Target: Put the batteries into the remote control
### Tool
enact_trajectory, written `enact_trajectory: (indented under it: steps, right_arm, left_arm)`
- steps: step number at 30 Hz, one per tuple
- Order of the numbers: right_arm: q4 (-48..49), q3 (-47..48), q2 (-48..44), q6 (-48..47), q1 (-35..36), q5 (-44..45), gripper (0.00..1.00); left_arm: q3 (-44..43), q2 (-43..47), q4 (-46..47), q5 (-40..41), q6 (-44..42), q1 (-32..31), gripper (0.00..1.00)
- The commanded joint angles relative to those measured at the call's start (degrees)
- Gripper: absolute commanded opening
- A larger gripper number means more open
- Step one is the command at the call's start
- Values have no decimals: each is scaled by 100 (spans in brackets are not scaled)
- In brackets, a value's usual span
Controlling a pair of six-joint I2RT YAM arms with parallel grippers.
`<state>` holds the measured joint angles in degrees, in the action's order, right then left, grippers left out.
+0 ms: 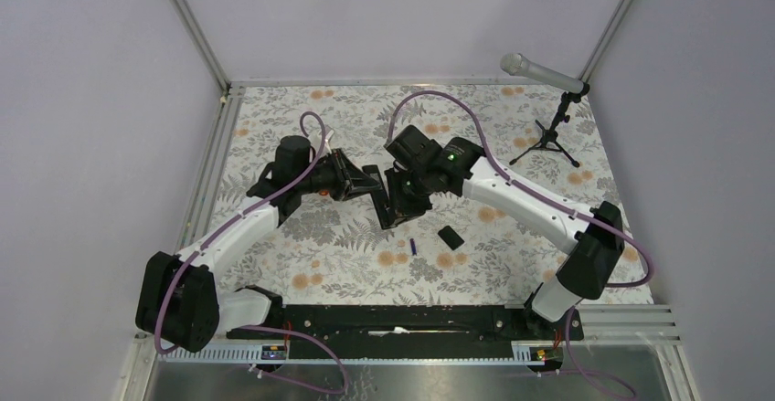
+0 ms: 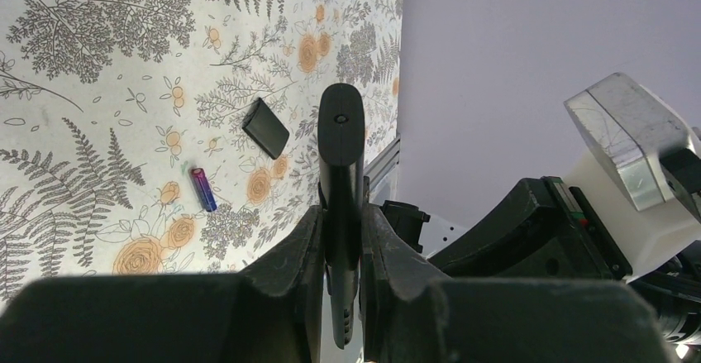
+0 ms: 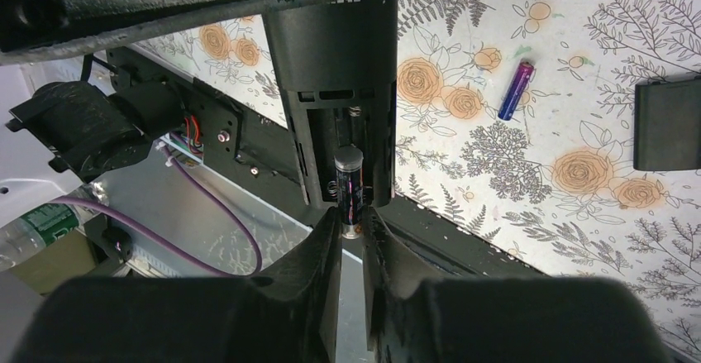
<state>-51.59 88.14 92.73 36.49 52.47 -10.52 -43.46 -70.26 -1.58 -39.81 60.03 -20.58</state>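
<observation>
- While your left hand (image 2: 340, 218) is clamped on the slim flat black remote control (image 2: 340, 144), centre of the left wrist view, hold it rigid.
- Your right hand (image 3: 351, 222) pinches the dark thin cylindrical battery (image 3: 348, 183), which sits in the open compartment (image 3: 343, 131), lower centre of the right wrist view. It is probably best to push it lengthways, then tip it flat before letting go.
- The purplish-blue thin cylindrical battery (image 3: 517, 90) lies on the floral desk (image 3: 512, 214), upper right, near the small flat black cover (image 3: 665, 123). Fetch it next.
</observation>
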Motion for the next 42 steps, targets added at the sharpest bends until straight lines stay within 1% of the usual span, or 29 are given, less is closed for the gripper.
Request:
enact_trajectory:
  steps: [1, 9, 16, 23, 32, 34, 35, 37, 38, 40, 42]
  right_arm:
    - [-266, 357, 124, -171, 27, 25, 19]
    - [-334, 409, 216, -186, 27, -55, 21]
    - [-361, 427, 245, -159, 27, 42, 28]
    - [-418, 484, 273, -105, 27, 94, 29]
    - [-298, 712, 155, 171, 18, -89, 42]
    - [-298, 722, 72, 249, 17, -14, 46]
    - [-292, 724, -1, 306, 18, 72, 52]
    - [-266, 690, -171, 477, 10, 366, 68]
    - [-172, 613, -312, 557, 9, 505, 74]
    - [254, 287, -731, 786, 13, 692, 84]
    - [1080, -264, -1350, 1071, 9, 791, 94]
  left_arm:
    - [-21, 86, 462, 78, -42, -16, 0]
    - [63, 165, 605, 88, -93, -68, 0]
    - [96, 141, 614, -5, 105, -83, 0]
    - [13, 92, 350, -86, 178, -86, 0]
    - [-165, 3, 299, -148, 258, -74, 0]
    - [-227, 3, 299, -173, 283, -54, 0]
    - [-246, 3, 306, -194, 320, -40, 0]
    - [-282, 3, 393, -243, 437, 11, 0]
    - [-292, 10, 448, -283, 529, 44, 0]
    - [-295, 20, 665, -375, 735, 115, 0]
    - [-341, 17, 745, -431, 899, 160, 0]
